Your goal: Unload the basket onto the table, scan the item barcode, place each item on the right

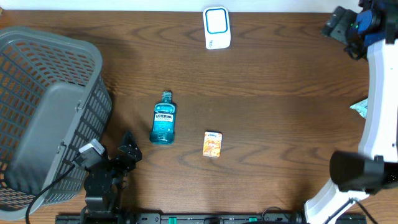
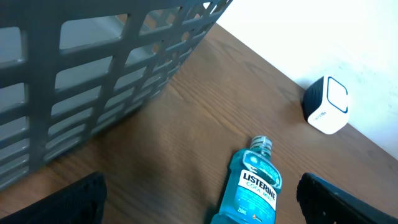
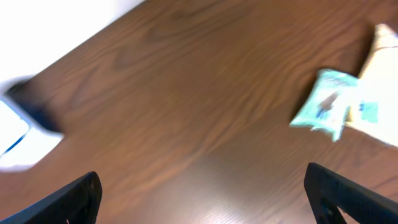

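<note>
A blue Listerine bottle point(image 1: 163, 121) lies flat on the wooden table, cap toward the far edge. It also lies low in the left wrist view point(image 2: 250, 190). A small orange box point(image 1: 212, 144) rests to its right. The white barcode scanner point(image 1: 217, 28) stands at the far edge, also seen as scanner point(image 2: 326, 104) and, blurred, scanner point(image 3: 15, 137). My left gripper point(image 1: 129, 149) is open and empty, short of the bottle point(image 2: 205, 210). My right gripper point(image 1: 336, 25) hangs open and empty over bare wood point(image 3: 211, 205) at the far right. A teal packet point(image 3: 326, 102) lies beyond it.
A large grey slatted basket point(image 1: 43, 112) fills the left side and looms close in the left wrist view point(image 2: 93, 68). The teal packet point(image 1: 359, 107) peeks out beside the right arm's white link point(image 1: 379, 106). A beige item point(image 3: 380, 74) lies beside the packet.
</note>
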Robot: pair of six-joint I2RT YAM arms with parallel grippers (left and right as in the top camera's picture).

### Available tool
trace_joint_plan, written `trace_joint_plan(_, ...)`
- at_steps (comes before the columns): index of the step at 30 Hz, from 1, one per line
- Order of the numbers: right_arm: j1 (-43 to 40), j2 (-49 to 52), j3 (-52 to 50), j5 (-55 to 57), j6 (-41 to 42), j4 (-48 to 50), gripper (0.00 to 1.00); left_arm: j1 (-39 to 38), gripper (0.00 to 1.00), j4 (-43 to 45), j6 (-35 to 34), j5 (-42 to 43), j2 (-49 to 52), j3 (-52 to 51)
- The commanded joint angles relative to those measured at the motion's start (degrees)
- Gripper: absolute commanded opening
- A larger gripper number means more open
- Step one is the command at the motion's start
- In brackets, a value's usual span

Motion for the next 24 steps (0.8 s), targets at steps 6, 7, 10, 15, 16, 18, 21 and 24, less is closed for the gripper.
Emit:
trace_joint_plan(6, 13.6, 1.3, -1.3, -11.4, 0.4, -5.2, 0.99, 0.2, 0.98, -1.2, -0.1, -0.7, -0.4, -0.5)
trace_joint_plan(7, 15.4, 1.7, -2.1, -12.5, 0.4, -5.2, 0.99, 0.2, 0.98, -1.2, -0.1, -0.7, -0.4, -0.5)
trace_joint_plan(10, 20.9, 3.1, -4.7, -15.6, 0.4, -5.1, 0.99, 0.2, 0.98, -1.2, -0.1, -0.7, -0.4, -0.5)
trace_joint_plan(15, 29.7, 5.0, -12.1, -15.7, 0.5, -2.0, 0.99, 0.2, 0.98, -1.2, -0.1, -0.7, -0.4, -0.5)
trace_joint_plan(16, 30.9, 5.4, -13.4, -15.7, 1.0, -1.3, 0.95, 0.2, 0.98, -1.2, -0.1, -0.7, -0.4, -0.5)
trace_joint_plan(18, 34.4, 6.7, -17.4, -15.6, 3.8, 1.0, 0.91, 0.2, 0.98, -1.2, -0.1, -0.7, -0.4, -0.5)
trace_joint_plan(21, 39.2, 9.0, -22.9, -15.6, 6.5, 5.1, 0.87, 0.2, 0.98, -1.2, -0.1, -0.7, -0.4, -0.5)
trace_joint_plan(24, 43.9, 11.8, -26.4, -14.6, 7.6, 7.6, 0.77, 0.2, 0.98, -1.2, -0.1, -0.7, -0.4, -0.5)
